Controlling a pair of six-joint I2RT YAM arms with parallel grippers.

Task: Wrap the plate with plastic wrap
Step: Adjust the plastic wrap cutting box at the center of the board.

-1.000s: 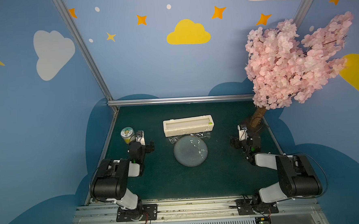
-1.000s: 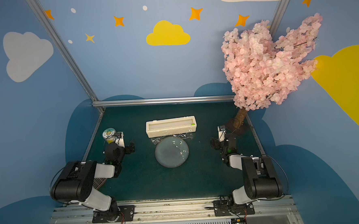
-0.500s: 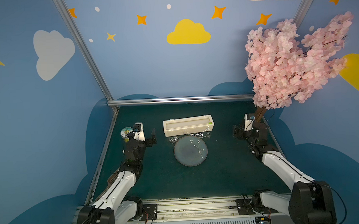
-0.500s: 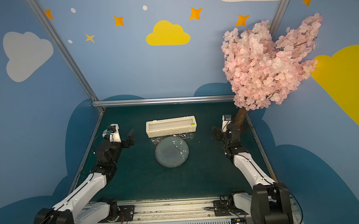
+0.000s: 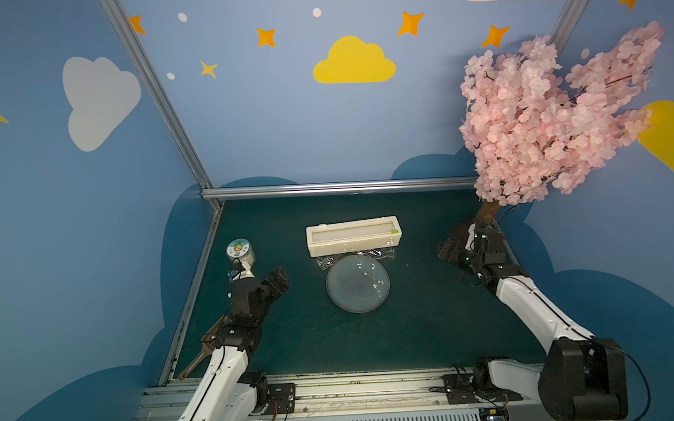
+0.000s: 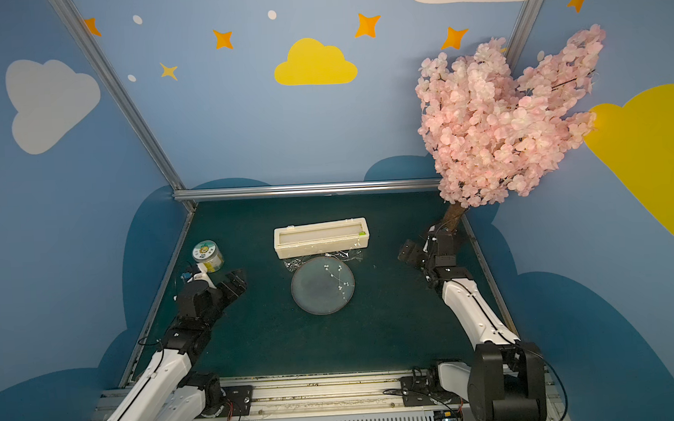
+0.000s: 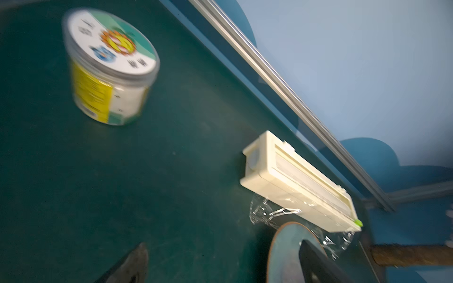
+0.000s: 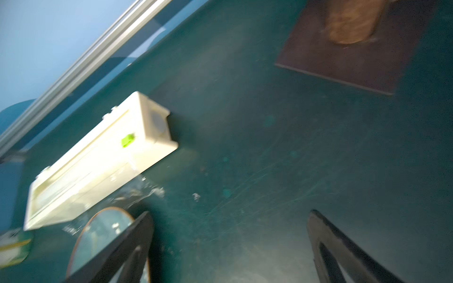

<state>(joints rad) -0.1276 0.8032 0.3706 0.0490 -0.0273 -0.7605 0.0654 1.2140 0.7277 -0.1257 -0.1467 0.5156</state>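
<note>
Both arms are stretched out over the green table (image 5: 314, 339) now; a second ago their elbows were bent, but the pincers were already out over its middle. The plate (image 5: 350, 298), the cream box (image 5: 352, 236) and the jar (image 5: 239, 251) have not moved.

My left pincer (image 7: 223, 247) is wide open and holds nothing. My right pincer (image 8: 230, 213) is wide open and empty too.

The plate lies flat between the two pincers, well apart from both. From the left pincer it is ahead and to the inner side. The jar stands just past that pincer on its outer side. The right pincer hangs near the foot of the pink tree (image 5: 552, 121).

The plastic wrap (image 5: 379, 253) is only a short crinkly strip. It sticks out of the cream box, on the side that faces the plate, and reaches the plate's far rim. I cannot tell if it lies under the rim or only touches it.

So the plate is bare and the wrapping is not started. The change gives me height: the pincers are now higher, but still well away from the wrap. I think each one must go to one end of the strip, pinch it, and pull it over the plate. The film is thin and slippery, so a pinch could miss.
</note>
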